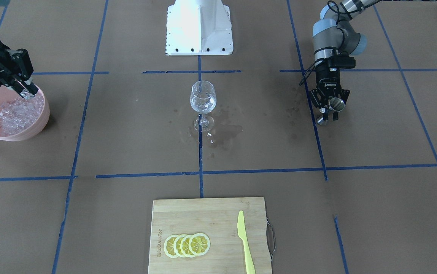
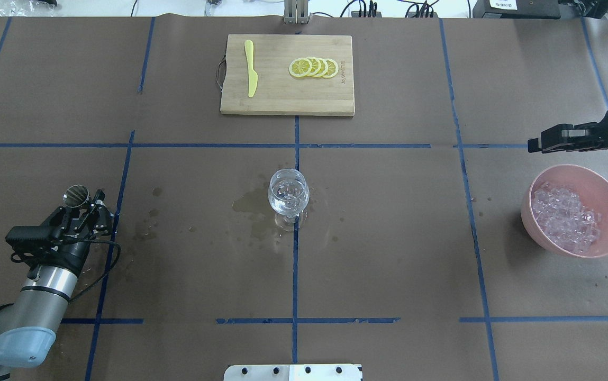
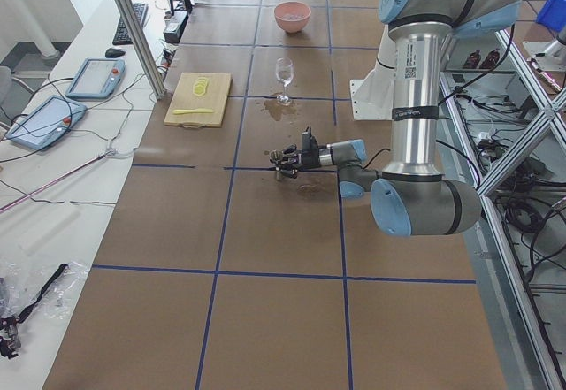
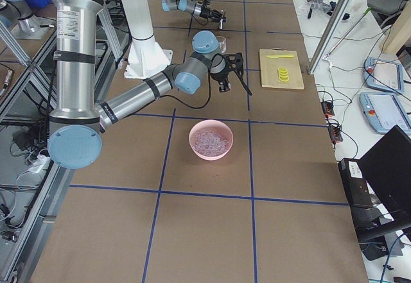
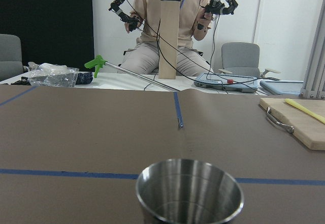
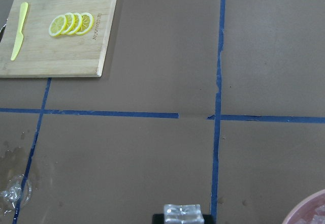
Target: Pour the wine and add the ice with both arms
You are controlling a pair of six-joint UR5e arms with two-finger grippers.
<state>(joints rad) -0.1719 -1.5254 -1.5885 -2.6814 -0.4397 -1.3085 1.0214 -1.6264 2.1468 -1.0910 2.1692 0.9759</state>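
Observation:
A clear stemmed wine glass [image 1: 203,99] stands upright at the table's middle, also in the overhead view [image 2: 288,193]; any wine in it is too faint to tell. My left gripper [image 1: 330,110] is opening around a small steel cup [image 1: 336,103], standing on the table well to the glass's side; its empty-looking mouth shows at the bottom of the left wrist view [image 5: 189,191]. My right gripper [image 1: 26,91] is shut on one clear ice cube [image 6: 182,213], high over the table, beside a pink bowl [image 1: 32,131] full of ice [image 1: 16,114].
A wet patch [image 1: 226,131] spreads on the brown paper around the glass's foot. A wooden cutting board [image 1: 207,217] with lemon slices [image 1: 187,245] and a yellow knife [image 1: 245,243] lies at the operators' edge. The white base block [image 1: 199,26] stands behind the glass.

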